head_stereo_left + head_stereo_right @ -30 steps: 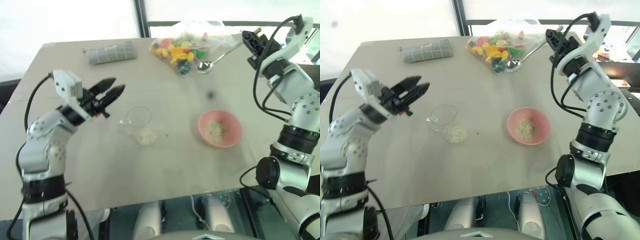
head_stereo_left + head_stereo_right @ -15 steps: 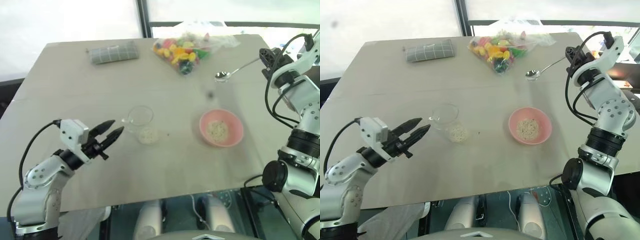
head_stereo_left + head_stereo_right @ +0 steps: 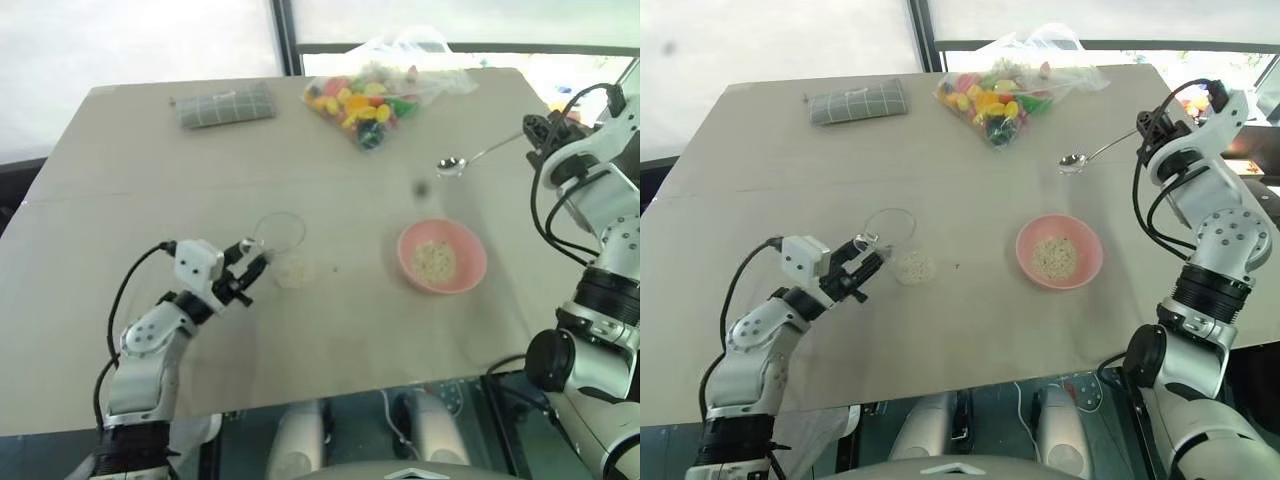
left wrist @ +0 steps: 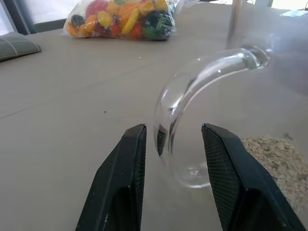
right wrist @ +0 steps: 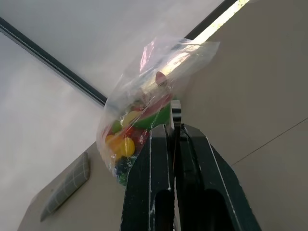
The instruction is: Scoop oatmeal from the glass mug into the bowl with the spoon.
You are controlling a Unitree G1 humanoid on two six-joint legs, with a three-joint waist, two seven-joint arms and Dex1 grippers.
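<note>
Biggest risk as we see it: the glass mug (image 3: 279,234) appears to stand upright on the table (image 3: 140,180), with oatmeal (image 3: 294,271) in a loose heap at its bottom, so a clumsy nudge from the left pincer (image 4: 169,144) could tip the glass or scatter flakes. That pincer sits low & about level w/ fingers spread either side of the mug's handle, not yet closed on it. The right pincer (image 3: 1147,128) is held high at the far right edge, pressed together on the spoon (image 3: 1092,153) handle (thin hold, so the spoon could twist or slip). The bowl (image 3: 442,256) stands between the arms, already holding some oatmeal.
</note>
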